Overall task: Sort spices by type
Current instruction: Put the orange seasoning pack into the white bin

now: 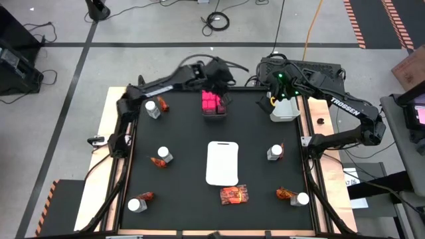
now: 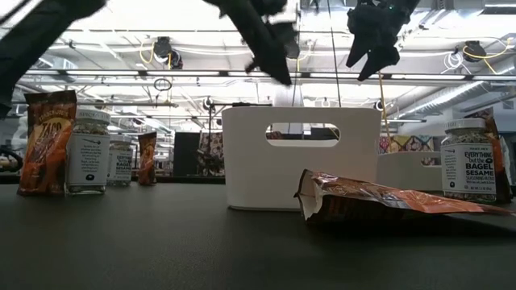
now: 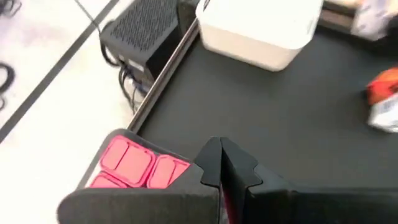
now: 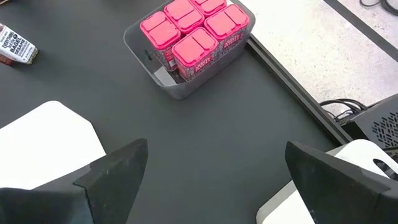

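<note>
Since the bright pink cube boxes [image 1: 211, 101] already sit packed in the small grey bin [image 4: 163, 78] at the far middle of the black table, the jars and packets look next. Small clear jars with white caps [image 1: 164, 155] and crinkly red-orange packets [image 1: 234, 194] lie scattered, mostly in pairs, around the flat white tray [image 1: 222, 162]. The left gripper [image 3: 227, 171] hangs just over the pink boxes, pressed together and holding nothing. The right gripper [image 4: 214, 171] waits spread wide near the white bin [image 1: 284, 109]. Go slowly, and grab one jar at its middle.
</note>
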